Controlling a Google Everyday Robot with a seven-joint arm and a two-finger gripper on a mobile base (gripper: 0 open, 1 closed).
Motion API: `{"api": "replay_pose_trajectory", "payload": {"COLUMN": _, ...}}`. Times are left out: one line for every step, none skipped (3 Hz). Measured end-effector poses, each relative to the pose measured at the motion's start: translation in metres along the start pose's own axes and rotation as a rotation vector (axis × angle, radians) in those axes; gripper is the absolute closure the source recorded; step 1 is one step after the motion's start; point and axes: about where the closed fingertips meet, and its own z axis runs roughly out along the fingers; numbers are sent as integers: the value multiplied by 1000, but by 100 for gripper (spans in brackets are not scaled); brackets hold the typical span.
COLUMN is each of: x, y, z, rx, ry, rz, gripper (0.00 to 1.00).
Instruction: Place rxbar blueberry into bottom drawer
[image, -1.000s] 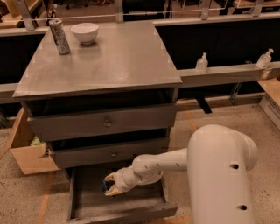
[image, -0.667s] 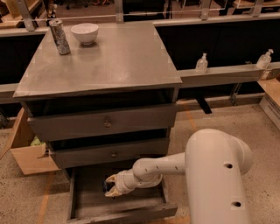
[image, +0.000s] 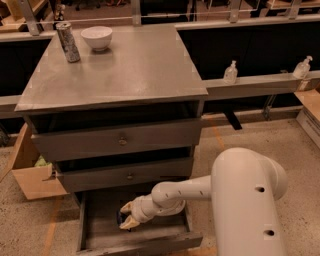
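The bottom drawer (image: 100, 235) of the grey wooden cabinet is pulled open, a deep grey tray near the floor. My gripper (image: 125, 217) reaches down into it from the right, low over the drawer floor near its middle. A small dark bar, the rxbar blueberry (image: 120, 218), shows between the pale fingertips. Most of the bar is hidden by the fingers. I cannot tell whether it touches the drawer floor.
The two upper drawers (image: 120, 141) with round knobs are shut. A silver patterned can (image: 67, 42) and a white bowl (image: 96, 37) stand at the cabinet top's back left. A cardboard box (image: 32, 177) sits on the floor to the left. Two pump bottles (image: 230, 72) stand on the right ledge.
My gripper has moved slightly down, deeper into the bottom drawer, with the bar still in it.
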Motion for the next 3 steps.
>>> {"api": "replay_pose_trajectory", "payload": {"x": 12, "y": -1, "z": 13, "rx": 17, "ry": -7, "rz": 84, "gripper": 14}}
{"api": "replay_pose_trajectory", "payload": {"x": 29, "y": -7, "z": 16, "rx": 58, "ry": -10, "rz": 160, "gripper": 15}}
{"api": "replay_pose_trajectory", "payload": {"x": 43, "y": -5, "z": 2, "rx": 110, "ry": -8, "rz": 222, "gripper": 38}}
